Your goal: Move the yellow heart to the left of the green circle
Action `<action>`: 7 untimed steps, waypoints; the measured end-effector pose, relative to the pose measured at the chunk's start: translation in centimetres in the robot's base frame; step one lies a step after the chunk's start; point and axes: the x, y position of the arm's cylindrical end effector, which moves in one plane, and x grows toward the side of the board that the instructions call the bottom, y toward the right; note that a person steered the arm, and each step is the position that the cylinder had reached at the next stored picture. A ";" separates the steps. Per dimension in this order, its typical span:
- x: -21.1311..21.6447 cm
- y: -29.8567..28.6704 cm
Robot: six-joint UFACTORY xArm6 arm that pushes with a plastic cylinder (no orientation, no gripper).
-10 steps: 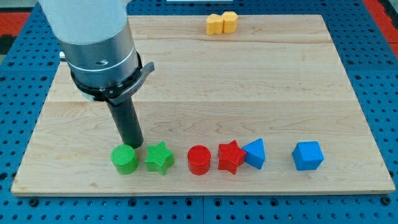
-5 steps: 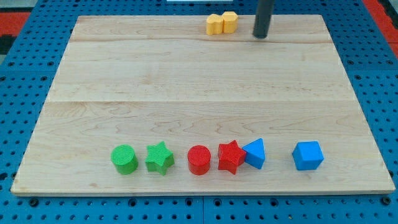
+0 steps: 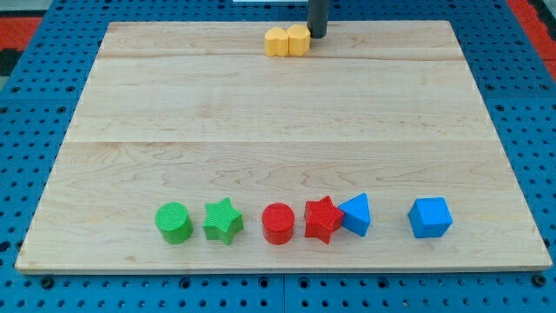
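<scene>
Tip: my tip [image 3: 318, 36] at the board's top edge, touching the right side of the yellow pair.
Hand: none, only a bare rod.
Yellow heart [image 3: 277, 42]: top edge, probably the left of two touching yellow blocks; other yellow block [image 3: 298, 39] beside it.
Green circle [image 3: 174, 223]: near the bottom edge, leftmost in the row, green star [image 3: 223, 220] just right.

The board [image 3: 278, 113] is pale wood with fine grain, on a blue base [image 3: 35, 278] dotted with holes. Two yellow blocks [image 3: 287, 41] at 12 o'clock, perhaps slightly different in tone. The rod [image 3: 318, 17] is dark grey. At 6 o'clock: green circle [image 3: 174, 223], green star [image 3: 223, 221], red circle [image 3: 278, 223], red star [image 3: 323, 219], two blue blocks [image 3: 429, 217].
</scene>
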 end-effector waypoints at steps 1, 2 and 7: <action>1.4 -2.0; -0.1 -6.3; 2.9 -12.4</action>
